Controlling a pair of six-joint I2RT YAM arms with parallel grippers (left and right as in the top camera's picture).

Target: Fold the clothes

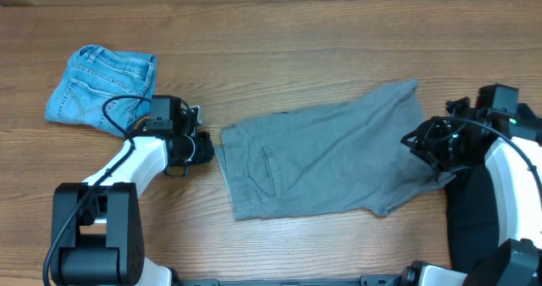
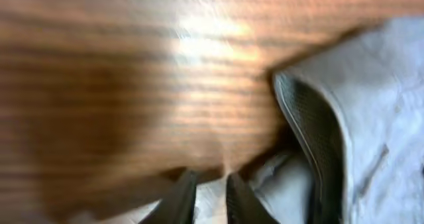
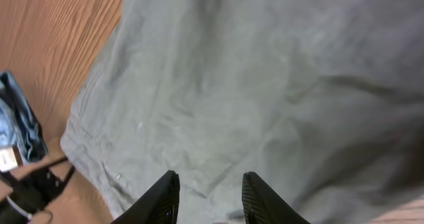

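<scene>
On the wood-grain counter [image 1: 322, 57], seen from overhead, plain grey woven shorts [image 1: 330, 159] lie flat at centre. Folded light-blue denim shorts [image 1: 102, 87] sit far left, and a black garment [image 1: 470, 210] lies at right. The left wrist view is blurred: the left tool [image 2: 211, 199] has its fingers nearly together beside the ribbed waistband [image 2: 318, 131], and I cannot tell whether it is gripping. In the right wrist view, the right tool [image 3: 211, 197] is spread apart over soft, creased grey cloth.
</scene>
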